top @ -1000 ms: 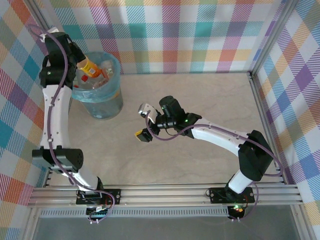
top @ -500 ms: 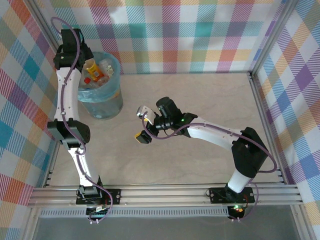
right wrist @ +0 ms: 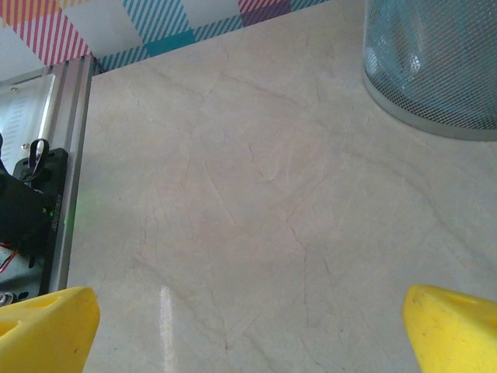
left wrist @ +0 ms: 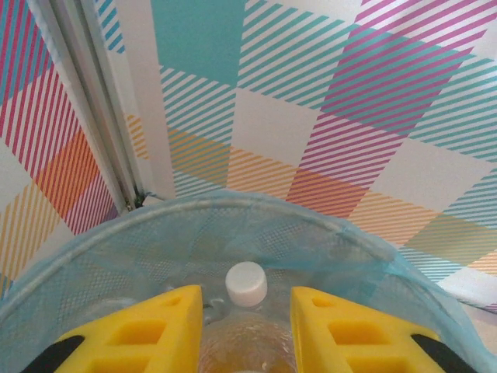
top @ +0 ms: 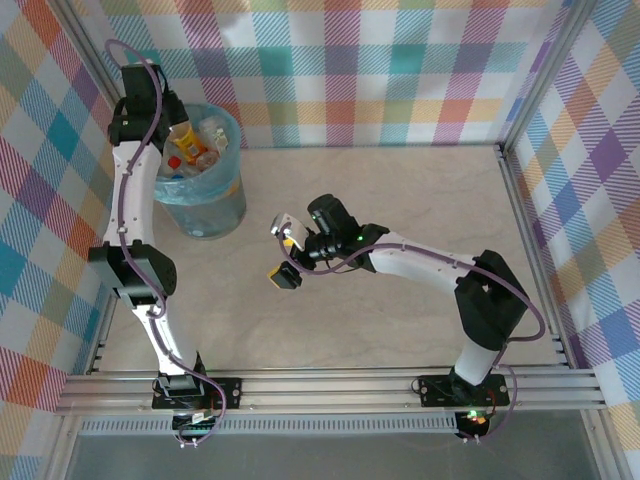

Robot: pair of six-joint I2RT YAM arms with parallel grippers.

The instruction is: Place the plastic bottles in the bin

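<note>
The jaws of the right gripper (top: 285,249) stand spread wide with nothing between them. Its yellow fingers (right wrist: 46,320) sit at the two lower corners of its wrist view, above bare pale marble-patterned tabletop (right wrist: 256,194). Farther back and to the left stands the round translucent bin (top: 208,205), lined with a light blue bag; its mesh-textured wall shows at the top right corner of the right wrist view. The left gripper (top: 166,126) hangs over the bin's far-left rim, its jaws closed on a clear plastic bottle (left wrist: 247,346) with a white cap and orange contents, cap pointing away from the wrist camera. Other plastic bottles (top: 205,155) lie piled inside the bin. Behind everything rises the pastel checked wall (left wrist: 349,116).
</note>
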